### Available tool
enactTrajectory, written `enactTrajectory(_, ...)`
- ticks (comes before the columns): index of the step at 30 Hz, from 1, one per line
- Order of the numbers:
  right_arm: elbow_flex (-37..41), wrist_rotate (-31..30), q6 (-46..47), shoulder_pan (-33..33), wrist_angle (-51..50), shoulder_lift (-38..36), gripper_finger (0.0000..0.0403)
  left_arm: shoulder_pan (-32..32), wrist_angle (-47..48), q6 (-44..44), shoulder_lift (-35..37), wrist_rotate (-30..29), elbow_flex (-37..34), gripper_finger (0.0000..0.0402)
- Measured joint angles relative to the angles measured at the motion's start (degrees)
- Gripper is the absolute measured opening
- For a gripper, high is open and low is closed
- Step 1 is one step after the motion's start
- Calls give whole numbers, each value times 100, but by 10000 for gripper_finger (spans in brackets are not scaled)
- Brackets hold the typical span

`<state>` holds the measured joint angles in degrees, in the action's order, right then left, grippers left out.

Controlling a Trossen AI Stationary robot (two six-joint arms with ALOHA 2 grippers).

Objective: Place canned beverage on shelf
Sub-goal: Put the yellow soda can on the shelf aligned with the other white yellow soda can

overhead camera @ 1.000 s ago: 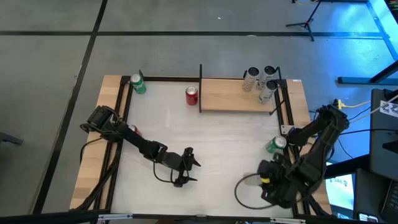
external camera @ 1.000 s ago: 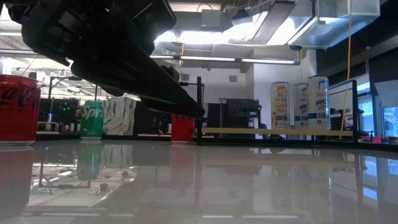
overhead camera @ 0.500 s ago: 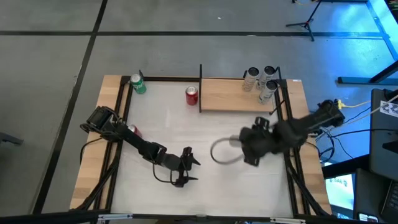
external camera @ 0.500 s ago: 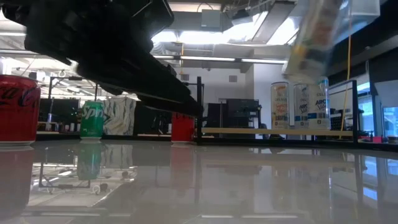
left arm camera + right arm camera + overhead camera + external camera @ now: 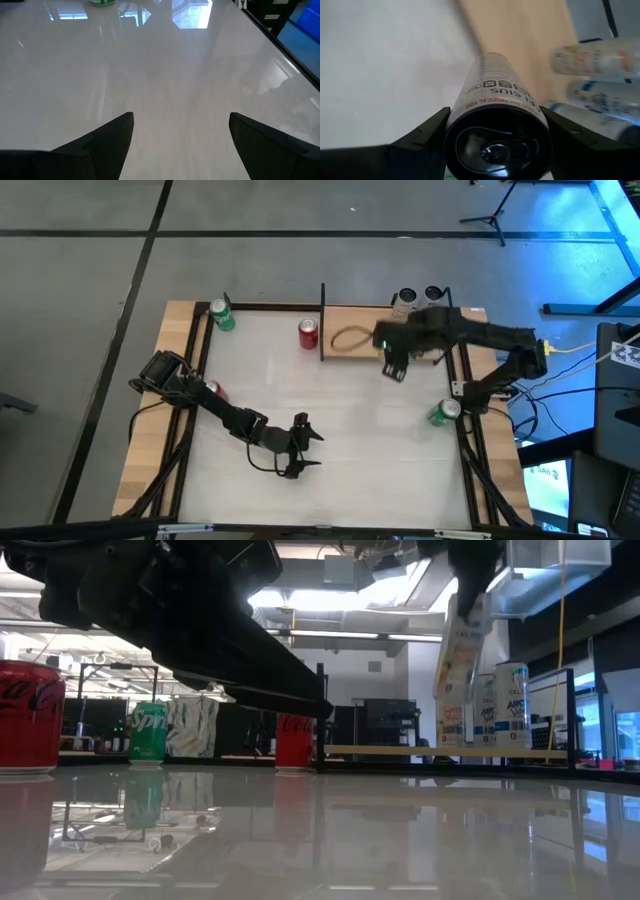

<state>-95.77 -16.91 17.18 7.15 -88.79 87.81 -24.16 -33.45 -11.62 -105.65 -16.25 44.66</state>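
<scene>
Swinging across from the near right, the right gripper (image 5: 392, 360) now hangs over the shelf (image 5: 355, 340) at the far right — clenched on a tall can (image 5: 497, 90), beside three cans (image 5: 497, 705) there. Left gripper (image 5: 300, 446) waits, jaws apart, near the middle.
</scene>
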Motion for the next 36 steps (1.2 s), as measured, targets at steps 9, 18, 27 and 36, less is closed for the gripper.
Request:
enactTrajectory(9,134,545,-944,1643,385,2,242,0,-2,0,0,-2,0,318)
enactTrajectory(18,473,1008,-1502,2641,638,24,242,2,-4,20,0,-6,0,318)
enactTrajectory(27,860,1199,-1793,3094,946,28,242,0,-2,20,0,-125,0,318)
enactTrajectory(36,1014,1349,-2008,3124,1142,28,242,2,-2,15,0,-125,0,318)
